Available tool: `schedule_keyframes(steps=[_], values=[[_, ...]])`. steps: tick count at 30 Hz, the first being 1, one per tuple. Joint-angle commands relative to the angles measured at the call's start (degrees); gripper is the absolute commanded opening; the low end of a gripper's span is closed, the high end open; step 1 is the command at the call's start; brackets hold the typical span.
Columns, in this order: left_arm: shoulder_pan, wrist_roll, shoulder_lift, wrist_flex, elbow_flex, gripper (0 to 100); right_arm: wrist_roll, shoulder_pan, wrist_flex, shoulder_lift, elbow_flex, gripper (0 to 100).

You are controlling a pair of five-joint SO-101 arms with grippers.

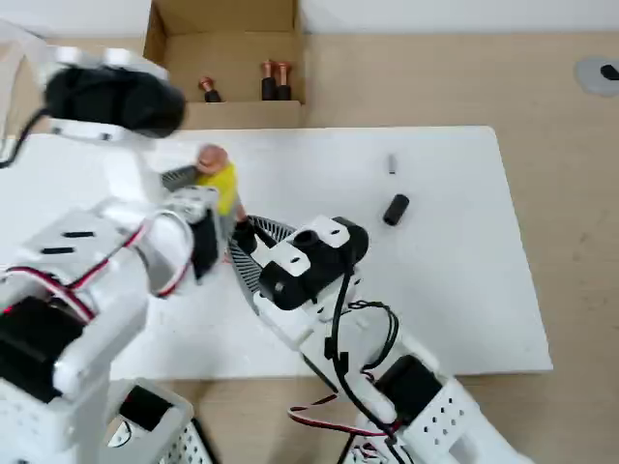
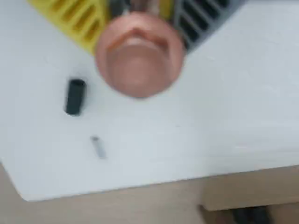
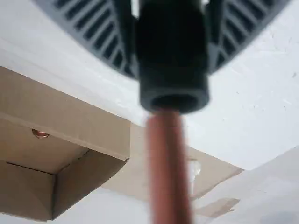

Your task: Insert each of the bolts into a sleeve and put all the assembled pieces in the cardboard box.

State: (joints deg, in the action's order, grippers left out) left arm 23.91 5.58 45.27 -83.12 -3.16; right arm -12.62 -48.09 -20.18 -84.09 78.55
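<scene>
The left arm (image 1: 87,280) comes in from the lower left of the high view, white and blocky, bent forward over the white board (image 1: 455,300). Its left claw (image 1: 215,186), one ribbed yellow plastic finger and one ribbed grey one, is clenched on a copper-coloured metal bolt (image 1: 212,156). The bolt's smooth, round domed head sticks out above the fingers just left of the frame's centre.

The right arm (image 1: 387,377) rises from the lower right and angles up and left toward it. The right claw (image 1: 243,235), with grey slatted fingers, grips a black cylindrical sleeve (image 3: 173,60), matt and hollow. In the right wrist view the bolt's straight copper shaft meets the sleeve's open mouth; how far it has gone in, I cannot tell.

Toward the upper right of the board lie a loose black sleeve (image 1: 396,209) on its side and, near it, a small grey metal pin (image 1: 392,164).

A brown cardboard box (image 1: 174,24) sits open at the top of the high view on the wooden table (image 1: 571,213), touching the board's far edge. It holds three assembled pieces (image 1: 274,81), copper heads on black sleeves.
</scene>
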Motion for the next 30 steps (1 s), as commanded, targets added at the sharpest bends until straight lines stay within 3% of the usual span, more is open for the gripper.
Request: schedule_keyframes(steps=[1, 18, 24, 30], values=[[1.58, -0.7, -0.4, -0.09, -3.69, 1, -0.62, -0.48, 1.85, -1.36, -0.31, 0.9], [1.23, -3.52, 0.13, -0.53, 0.18, 1, -0.62, -0.48, 1.85, -1.36, -0.48, 0.9], [-4.84, -3.16, 0.13, 0.62, 1.23, 1, -0.62, -0.48, 1.85, -1.36, -0.48, 0.9], [-4.84, -3.16, 0.13, 0.62, 2.64, 1, -0.62, -0.48, 1.85, -1.36, -0.57, 0.9]])
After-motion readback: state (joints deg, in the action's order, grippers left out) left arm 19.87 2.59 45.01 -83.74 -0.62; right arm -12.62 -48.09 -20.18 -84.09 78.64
